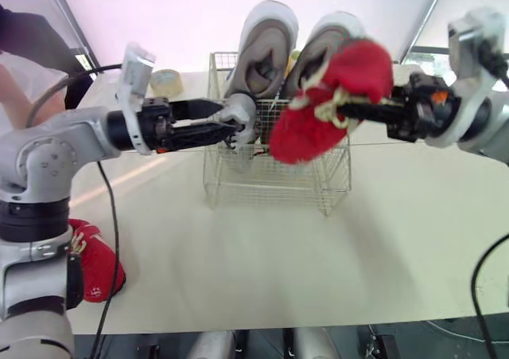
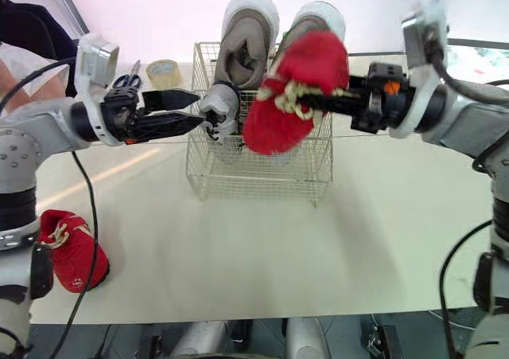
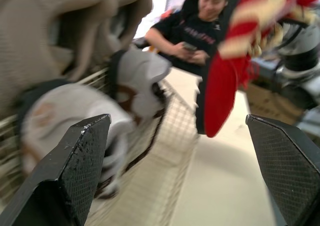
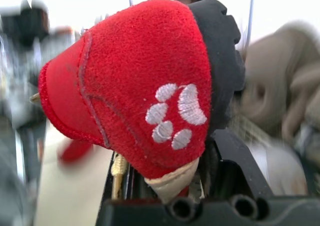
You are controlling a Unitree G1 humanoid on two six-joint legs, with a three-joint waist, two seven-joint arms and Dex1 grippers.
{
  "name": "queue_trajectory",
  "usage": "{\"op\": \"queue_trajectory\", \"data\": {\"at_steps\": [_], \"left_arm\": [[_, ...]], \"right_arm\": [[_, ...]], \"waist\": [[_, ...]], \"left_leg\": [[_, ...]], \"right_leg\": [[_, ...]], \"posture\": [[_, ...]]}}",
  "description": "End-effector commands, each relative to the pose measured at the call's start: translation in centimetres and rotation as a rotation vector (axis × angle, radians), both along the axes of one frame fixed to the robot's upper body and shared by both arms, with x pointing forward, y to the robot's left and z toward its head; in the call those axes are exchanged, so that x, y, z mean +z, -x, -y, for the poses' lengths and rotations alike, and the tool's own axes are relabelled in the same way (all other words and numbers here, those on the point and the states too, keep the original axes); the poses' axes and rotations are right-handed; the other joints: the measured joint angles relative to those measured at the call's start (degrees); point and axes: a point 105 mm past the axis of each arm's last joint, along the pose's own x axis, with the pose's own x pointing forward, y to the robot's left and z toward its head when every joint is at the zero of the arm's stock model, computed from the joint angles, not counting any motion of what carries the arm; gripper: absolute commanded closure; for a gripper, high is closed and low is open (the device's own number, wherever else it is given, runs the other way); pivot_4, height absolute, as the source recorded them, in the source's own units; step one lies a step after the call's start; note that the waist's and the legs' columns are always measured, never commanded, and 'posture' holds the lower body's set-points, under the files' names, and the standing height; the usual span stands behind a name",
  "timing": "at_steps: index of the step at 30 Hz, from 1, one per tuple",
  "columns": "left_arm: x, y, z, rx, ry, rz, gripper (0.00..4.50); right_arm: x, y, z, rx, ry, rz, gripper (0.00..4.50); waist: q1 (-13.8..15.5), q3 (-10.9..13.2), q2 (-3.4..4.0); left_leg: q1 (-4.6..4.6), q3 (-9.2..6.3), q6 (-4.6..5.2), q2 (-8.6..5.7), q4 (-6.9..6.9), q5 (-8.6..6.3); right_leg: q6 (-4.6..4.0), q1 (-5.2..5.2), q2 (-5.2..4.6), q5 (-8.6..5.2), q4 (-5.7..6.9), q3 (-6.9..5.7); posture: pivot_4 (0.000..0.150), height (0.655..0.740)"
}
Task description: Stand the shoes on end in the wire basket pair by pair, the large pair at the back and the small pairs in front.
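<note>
The right hand (image 1: 343, 111) grips a red shoe (image 1: 306, 136) above the wire basket (image 1: 270, 188) at the worktop's (image 1: 278, 263) back edge. The left hand (image 1: 227, 120) is spread wide beside a small grey shoe (image 1: 241, 108) in the basket's front-left corner. The large pair (image 1: 266, 44) stands behind.

White paw-print emblem (image 4: 172, 117) on red shoe (image 4: 120, 70); no legible text

A beige roll of tape (image 2: 165, 71) lies just beside blue-handled metal scissors (image 2: 123, 80) at the far left of the cream worktop (image 2: 238, 239). A person in a black top (image 3: 197, 28) sits beyond it.
</note>
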Motion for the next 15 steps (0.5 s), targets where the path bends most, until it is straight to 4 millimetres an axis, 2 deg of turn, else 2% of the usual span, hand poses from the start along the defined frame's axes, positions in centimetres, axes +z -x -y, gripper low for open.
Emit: {"op": "queue_trajectory", "data": {"at_steps": [1,8,15], "left_arm": [[0.9,0.2,-0.8,0.021,0.008,0.059,0.07],[0.6,0.6,-0.6,0.025,0.01,0.058,0.07],[0.5,0.7,-0.1,0.021,0.02,0.06,0.07]], "right_arm": [[-1.5,-0.8,0.6,0.018,0.179,0.116,3.91],[-3.8,-2.2,0.9,0.046,0.338,0.201,3.91],[-5.3,-3.2,0.2,0.081,0.386,0.216,3.91]], "waist": [[0.05,0.0,0.0],[0.17,0.02,0.0],[0.17,0.02,-0.01]], "left_leg": [[0.0,0.0,-0.02,0.0,0.01,-0.01],[-0.06,0.0,-0.03,0.0,-0.01,-0.02],[-0.05,0.0,-0.04,0.0,0.02,-0.01]], "right_leg": [[-0.02,0.01,-0.01,-0.01,0.0,0.0],[0.01,-0.06,-0.02,0.01,-0.01,0.0],[0.02,-0.04,-0.01,0.01,0.02,0.0]], "posture": [[0.15,0.74],[0.15,0.74],[0.15,0.74]]}}
